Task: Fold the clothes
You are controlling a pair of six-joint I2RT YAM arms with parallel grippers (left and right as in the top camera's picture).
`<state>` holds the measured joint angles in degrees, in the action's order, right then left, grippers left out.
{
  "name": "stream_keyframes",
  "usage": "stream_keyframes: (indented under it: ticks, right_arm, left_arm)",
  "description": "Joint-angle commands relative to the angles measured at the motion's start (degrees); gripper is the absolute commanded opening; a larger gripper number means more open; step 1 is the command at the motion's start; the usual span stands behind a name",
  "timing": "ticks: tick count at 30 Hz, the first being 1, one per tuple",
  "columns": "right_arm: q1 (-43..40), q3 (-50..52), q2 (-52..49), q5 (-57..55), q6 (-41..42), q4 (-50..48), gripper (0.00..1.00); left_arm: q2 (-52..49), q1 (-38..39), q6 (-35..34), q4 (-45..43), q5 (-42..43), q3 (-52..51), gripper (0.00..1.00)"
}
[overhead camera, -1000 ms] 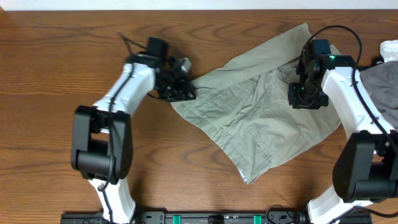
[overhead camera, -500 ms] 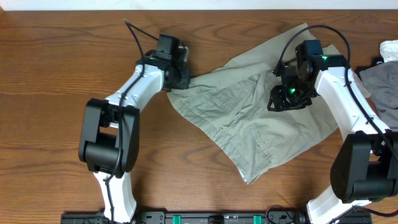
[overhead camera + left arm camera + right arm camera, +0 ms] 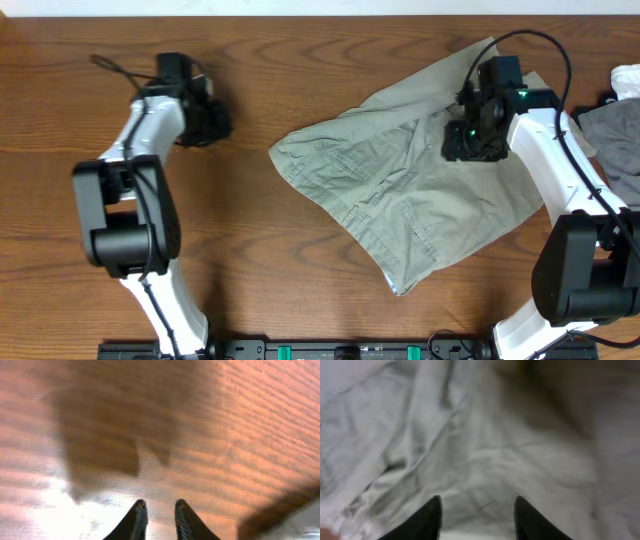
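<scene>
1. The shorts (image 3: pixel 410 200) lie rumpled right of centre; soft, light, so I'd pinch a hem corner
2. My right gripper (image 3: pixel 477 515) hovers spread above them
3. My left gripper (image 3: pixel 160 521), nearly together, holds nothing
</scene>
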<state>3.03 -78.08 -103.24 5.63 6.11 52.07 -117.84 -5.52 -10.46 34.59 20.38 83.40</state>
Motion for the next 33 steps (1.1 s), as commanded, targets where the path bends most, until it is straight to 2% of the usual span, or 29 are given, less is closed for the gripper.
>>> stream_keyframes:
  ticks: [1, 4, 7, 14, 17, 21, 25, 29, 33]
  right_arm:
    - [-2.3, 1.7, -1.4, -4.5, 4.1, -0.2, 0.3]
    - [-3.0, 2.2, -3.0, -3.7, 3.9, 2.7, 0.23]
    - [-2.6, 3.5, -5.0, -3.2, 3.3, 5.7, 0.19]
    - [1.4, 10.7, -10.3, 5.0, 1.0, -0.4, 0.16]
    - [4.9, 11.1, -12.1, 11.6, -5.5, -0.4, 0.15]
    - [13.2, 10.7, -12.0, 22.0, -20.6, 1.7, 0.16]
    - [21.3, 8.6, -11.9, 21.2, -27.3, 5.0, 0.17]
    - [25.5, 3.8, -11.2, 18.0, -27.3, 6.2, 0.14]
    - [23.1, -2.0, -8.9, 13.4, -22.3, 5.4, 0.12]
  left_arm:
    - [5.5, 0.5, 0.3, 4.5, 10.0, 1.5, 0.29]
    - [8.1, 1.5, 0.3, 11.7, 14.6, 1.5, 0.31]
    - [9.3, 3.4, 1.3, 17.7, 15.0, 1.5, 0.3]
    - [9.4, 8.1, 4.7, 25.1, 15.0, 1.4, 0.31]
    - [9.4, 9.9, 5.4, 27.1, 15.0, 1.4, 0.31]
    - [9.4, 11.9, 5.9, 28.7, 15.0, 1.4, 0.34]
    - [9.4, 12.9, 5.9, 28.9, 15.0, 1.4, 0.36]
    - [9.4, 13.0, 5.9, 28.8, 13.7, 1.4, 0.39]
    - [9.4, 13.0, 5.9, 28.8, 11.2, 1.2, 0.4]
